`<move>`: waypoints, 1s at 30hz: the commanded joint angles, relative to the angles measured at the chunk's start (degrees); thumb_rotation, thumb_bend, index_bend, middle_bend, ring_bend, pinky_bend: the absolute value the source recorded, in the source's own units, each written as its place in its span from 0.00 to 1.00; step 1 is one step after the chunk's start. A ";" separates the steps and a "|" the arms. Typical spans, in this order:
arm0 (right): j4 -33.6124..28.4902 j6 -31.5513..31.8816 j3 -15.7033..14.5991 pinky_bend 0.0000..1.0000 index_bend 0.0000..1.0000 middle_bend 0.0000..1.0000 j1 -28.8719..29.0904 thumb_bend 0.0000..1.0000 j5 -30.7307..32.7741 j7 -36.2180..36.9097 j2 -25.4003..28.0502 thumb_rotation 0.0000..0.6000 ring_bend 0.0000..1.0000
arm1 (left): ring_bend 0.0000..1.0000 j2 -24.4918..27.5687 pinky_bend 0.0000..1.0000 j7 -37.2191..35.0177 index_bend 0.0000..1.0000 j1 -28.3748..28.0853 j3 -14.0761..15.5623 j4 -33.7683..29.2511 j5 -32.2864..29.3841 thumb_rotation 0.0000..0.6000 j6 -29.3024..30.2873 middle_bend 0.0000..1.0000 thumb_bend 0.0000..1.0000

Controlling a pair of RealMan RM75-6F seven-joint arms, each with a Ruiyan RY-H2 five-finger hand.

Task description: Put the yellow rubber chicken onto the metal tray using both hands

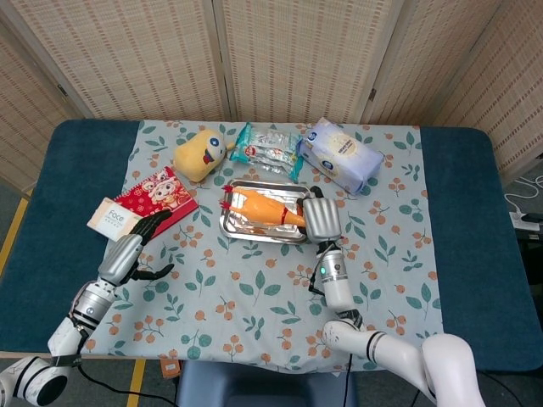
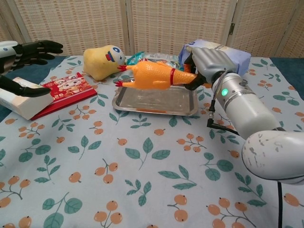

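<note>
The yellow rubber chicken (image 1: 263, 206) (image 2: 152, 76) hangs lying flat just above the metal tray (image 1: 254, 233) (image 2: 156, 103), its red feet pointing left. My right hand (image 1: 322, 218) (image 2: 209, 59) grips the chicken's right end, at the tray's right edge. In the chest view the body clears the tray floor. My left hand (image 1: 136, 246) (image 2: 28, 50) is open, fingers spread, hovering over the left side of the cloth well away from the chicken and holding nothing.
Behind the tray lie a yellow plush toy (image 1: 199, 154) (image 2: 100, 61), a snack packet (image 1: 267, 151) and a blue-white tissue pack (image 1: 339, 157). A red packet (image 1: 157, 195) (image 2: 64, 88) and a white box (image 1: 113, 219) lie under my left hand.
</note>
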 commanded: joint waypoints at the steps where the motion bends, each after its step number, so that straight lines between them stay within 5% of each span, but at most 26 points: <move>1: 9.19 -2.22 1.03 0.79 0.94 0.63 4.44 0.36 -1.09 4.52 -4.32 1.00 0.64 | 0.00 -1.17 0.02 -0.52 0.00 -0.39 -0.03 1.31 -0.13 1.00 -0.48 0.00 0.29; 13: 26.51 -8.48 0.56 0.55 0.78 0.55 11.23 0.34 -2.13 8.72 -10.83 1.00 0.41 | 0.00 -3.83 0.02 -3.29 0.00 -1.10 0.15 6.02 -0.14 1.00 -1.61 0.00 0.36; 16: 28.13 -11.60 0.20 0.43 0.57 0.40 11.69 0.31 -1.81 8.22 -10.95 1.00 0.27 | 0.00 -4.10 0.02 -4.21 0.00 -1.36 0.22 6.80 -0.14 1.00 -2.16 0.00 0.36; 20: 28.30 -15.38 0.47 0.22 0.11 0.12 11.67 0.23 -0.60 7.18 -10.22 1.00 0.05 | 0.00 -4.35 0.02 -4.62 0.00 -1.54 0.41 7.34 0.16 1.00 -2.34 0.00 0.36; 22: 27.74 -15.98 0.62 0.17 0.01 0.02 11.57 0.19 -0.25 6.97 -9.64 1.00 0.00 | 0.00 -4.42 0.02 -4.66 0.00 -1.60 0.46 7.37 0.17 1.00 -2.43 0.00 0.36; 30: 26.25 -16.13 0.74 0.03 0.00 0.00 11.28 0.07 0.42 4.42 -7.99 1.00 0.00 | 0.00 -4.40 0.02 -4.93 0.00 -1.73 0.47 7.32 -0.03 1.00 -2.75 0.00 0.36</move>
